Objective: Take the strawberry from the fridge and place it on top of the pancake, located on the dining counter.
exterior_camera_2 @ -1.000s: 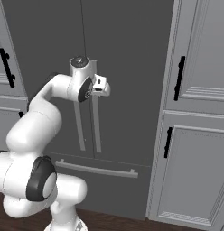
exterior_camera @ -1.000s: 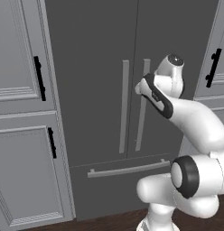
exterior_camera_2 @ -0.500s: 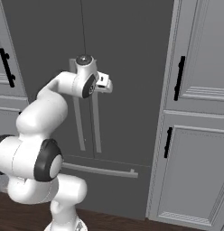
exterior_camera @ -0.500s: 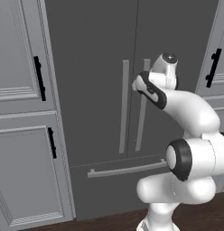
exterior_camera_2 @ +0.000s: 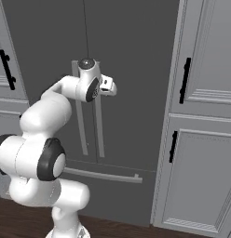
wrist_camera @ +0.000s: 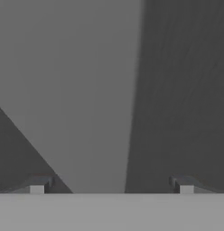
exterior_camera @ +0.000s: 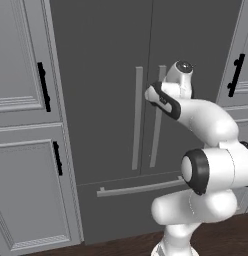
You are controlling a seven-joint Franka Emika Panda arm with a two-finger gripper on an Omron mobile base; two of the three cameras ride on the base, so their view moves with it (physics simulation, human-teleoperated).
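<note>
We're looking at the fridge (exterior_camera: 111,90) w/ both doors closed, so whatever's inside is hidden, strawberry incl. In the left base view our own hand is covering part of the right-hand bar handle (exterior_camera: 157,125); the fingers themselves are too small to make out there. In the right base view the gripper (exterior_camera_2: 109,86) is showing as a small pale block past the wrist, and whether it's touching the handle we can't tell from that side. The hand view is very close-up: a lighter grey band, prob. the handle (wrist_camera: 82,90), is running up between the two fingertips (wrist_camera: 39,185), blurred, edges cut off top and bottom.

Arm is reaching fwd and up from the base, elbow bent low, forearm angled toward the door seam, wrist near the upper end of the door handles. Jaws are standing wide apart, nothing clamped. Left bar handle (exterior_camera: 137,117) is sitting just beside the gripper, to its left; drawer handle (exterior_camera: 141,186) is well below it. Panelled cabinets (exterior_camera: 26,125) are flanking both sides.
</note>
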